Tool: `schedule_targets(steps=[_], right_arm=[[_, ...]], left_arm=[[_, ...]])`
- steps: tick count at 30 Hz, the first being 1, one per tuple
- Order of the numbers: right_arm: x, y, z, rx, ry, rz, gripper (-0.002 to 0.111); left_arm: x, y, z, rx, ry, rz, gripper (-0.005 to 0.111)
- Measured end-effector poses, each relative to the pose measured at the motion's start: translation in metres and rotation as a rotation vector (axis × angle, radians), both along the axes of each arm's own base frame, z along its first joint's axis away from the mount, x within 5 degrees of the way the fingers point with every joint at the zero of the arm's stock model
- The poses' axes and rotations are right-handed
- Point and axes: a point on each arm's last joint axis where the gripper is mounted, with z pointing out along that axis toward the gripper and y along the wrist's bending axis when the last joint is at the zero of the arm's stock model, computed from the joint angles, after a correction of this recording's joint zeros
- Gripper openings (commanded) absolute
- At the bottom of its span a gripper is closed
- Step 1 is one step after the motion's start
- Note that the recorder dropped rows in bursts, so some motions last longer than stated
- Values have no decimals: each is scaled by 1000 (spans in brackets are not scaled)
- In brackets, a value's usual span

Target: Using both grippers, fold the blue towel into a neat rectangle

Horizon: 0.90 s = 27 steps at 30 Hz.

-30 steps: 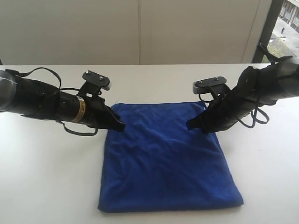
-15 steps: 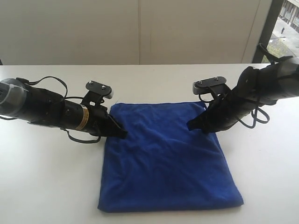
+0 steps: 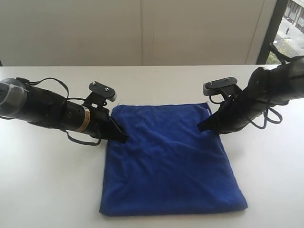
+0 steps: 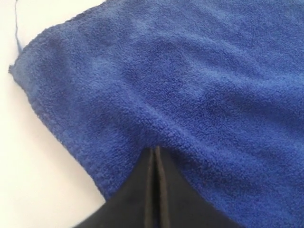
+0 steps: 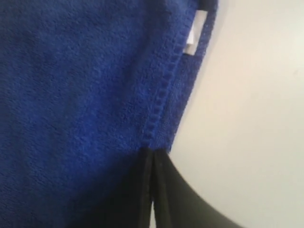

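Towel: the blue towel (image 3: 166, 159) lies flat on the white surface (image 3: 47, 180), roughly square, with light ripples across its top.
Left pincer: the left pincer (image 3: 122, 137) is closed, jaws pressed together, with its tip on the cloth just inside the towel's left edge, near the far left corner. Whether any cloth is caught cannot be told.
Right pincer: the right pincer (image 3: 202, 127) is closed, its tip at the towel's stitched right edge, near the corner with the small white label (image 5: 195, 31). No pinch of cloth is visible.
Progress: two layers show along the right edge, so at least one fold appears done. A further fold, or only tidying, seems to remain.
Edges: the near edge and both near corners lie free and fairly straight.
Room: bare surface surrounds the towel on every side, and nothing but the two arms is near it. The arms flank only its far half.
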Motion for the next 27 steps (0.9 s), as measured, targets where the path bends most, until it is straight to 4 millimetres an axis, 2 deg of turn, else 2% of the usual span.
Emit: schedule_targets(steps=[6, 12, 15, 19, 21, 22, 24, 27], right_arm=[[0, 0, 3, 1, -11, -2, 0], [5, 2, 40, 41, -101, -26, 0], [7, 5, 46, 75, -107, -20, 0], [7, 19, 30, 125, -58, 27, 0], [7, 24, 14, 136, -12, 34, 0], [7, 24, 5, 134, 10, 35, 0], [7, 24, -2, 132, 25, 36, 0], [7, 23, -3, 114, 26, 51, 0]], left_arm=[[1, 1, 4, 12, -15, 6, 0], [5, -1, 22, -26, -54, 21, 0], [8, -4, 30, -65, -66, 24, 0], [9, -5, 31, -73, -66, 25, 0], [10, -6, 24, -69, -51, 26, 0], [10, -6, 14, -63, -27, 21, 0], [9, -7, 3, -56, 0, 17, 0], [10, -7, 1, -46, 3, 6, 0]])
